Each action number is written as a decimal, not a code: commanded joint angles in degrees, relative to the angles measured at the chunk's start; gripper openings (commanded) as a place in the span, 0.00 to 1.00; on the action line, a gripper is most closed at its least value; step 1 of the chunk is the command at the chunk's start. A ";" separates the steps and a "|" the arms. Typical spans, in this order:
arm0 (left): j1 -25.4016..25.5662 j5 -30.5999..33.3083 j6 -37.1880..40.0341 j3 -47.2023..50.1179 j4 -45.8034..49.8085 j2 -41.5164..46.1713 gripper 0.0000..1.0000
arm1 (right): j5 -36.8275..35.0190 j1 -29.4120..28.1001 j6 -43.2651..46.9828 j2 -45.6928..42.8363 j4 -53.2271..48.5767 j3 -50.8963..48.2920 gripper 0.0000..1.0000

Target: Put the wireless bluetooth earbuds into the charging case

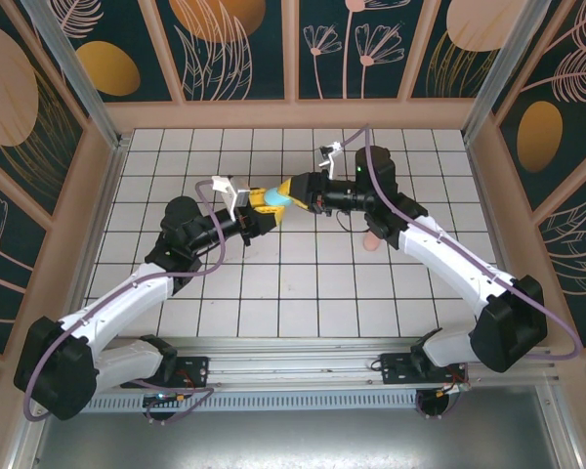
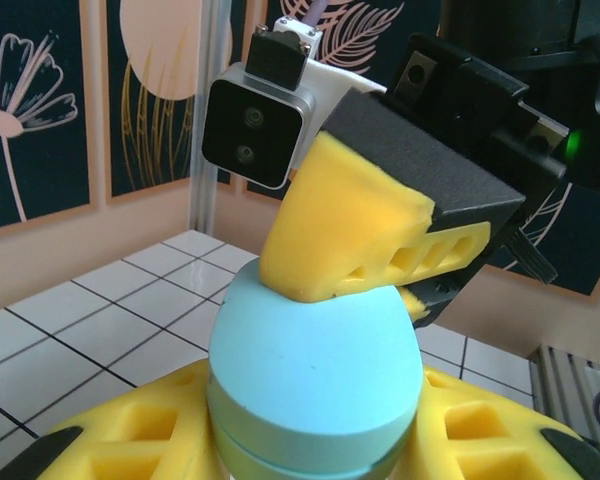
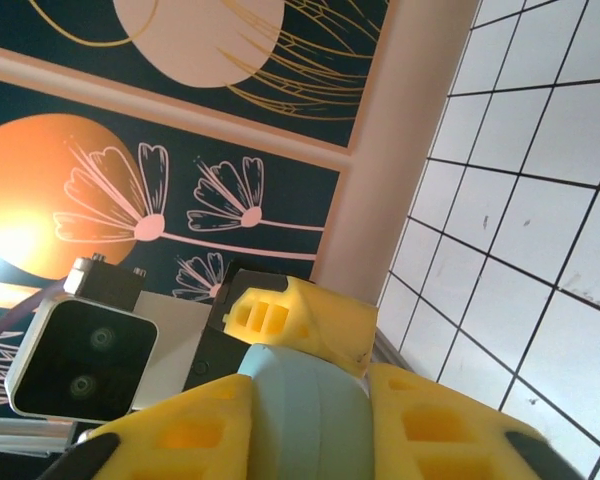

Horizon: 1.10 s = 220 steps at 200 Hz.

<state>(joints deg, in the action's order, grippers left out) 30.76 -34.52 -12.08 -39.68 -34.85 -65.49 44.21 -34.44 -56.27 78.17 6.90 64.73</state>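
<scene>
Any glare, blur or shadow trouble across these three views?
Top external: even light, sharp, though the teal case reads tiny. Left wrist: the case is crisp, the wall mural behind it soft. Right wrist: the orange disc glares at left, the case sits in shade and looks greyish, and the floor tiles are sharp.

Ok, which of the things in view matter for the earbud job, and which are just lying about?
For the job: teal charging case, gripped by left gripper and right gripper together.

Lying about: small pink item on the tiled table, untouched; too small to identify.
</scene>
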 commanded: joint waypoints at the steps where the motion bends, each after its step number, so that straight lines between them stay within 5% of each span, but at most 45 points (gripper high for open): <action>1: 0.18 2.86 0.92 -0.31 0.35 1.84 0.12 | 2.24 -0.30 0.54 0.28 3.38 -0.02 0.17; 17: 0.26 4.52 2.02 -0.21 2.54 2.93 0.35 | 1.65 0.46 -0.02 0.20 3.80 -0.11 0.15; 78: 0.25 12.61 4.87 1.02 10.78 6.86 0.98 | -1.86 6.20 1.81 1.43 1.72 0.85 0.10; 127: 0.20 23.74 4.95 1.03 18.14 6.37 0.98 | -7.12 9.95 15.24 9.52 -10.12 -0.57 0.11; 220: 0.22 30.49 4.69 5.46 19.69 9.95 0.98 | -10.67 10.18 18.94 29.94 -1.16 -3.48 0.15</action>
<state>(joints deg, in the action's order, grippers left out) 31.07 -7.05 -7.75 -35.31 -16.08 -57.47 34.94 -24.45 -39.24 107.09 0.86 61.23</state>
